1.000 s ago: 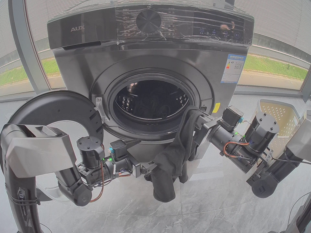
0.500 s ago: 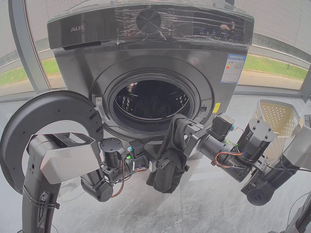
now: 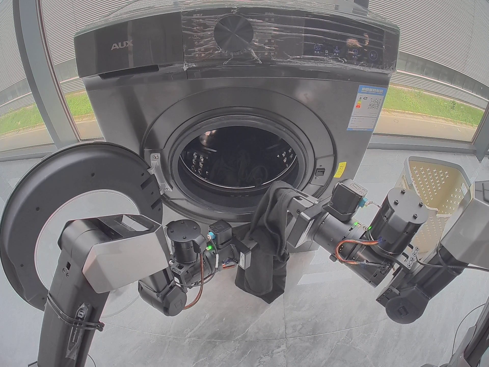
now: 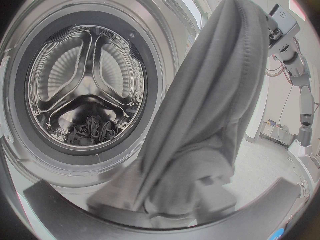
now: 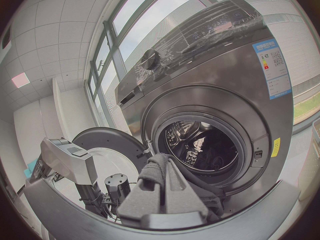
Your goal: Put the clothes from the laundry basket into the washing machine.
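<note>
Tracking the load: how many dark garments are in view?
2: one dark garment hangs from the right gripper before the washing machine; another dark bundle lies in its drum, possibly several pieces.

Grey marbled floor (image 3: 326,327) carries the washing machine (image 3: 234,93) and laundry basket (image 3: 439,183)

Daylight enters through the windows (image 3: 433,36) behind the washing machine (image 3: 234,103), glaring on its film-wrapped panel (image 3: 285,36). The drum (image 3: 237,159) at centre frame is dim. Lines bow at the edges; wrist-view corners are black.
</note>
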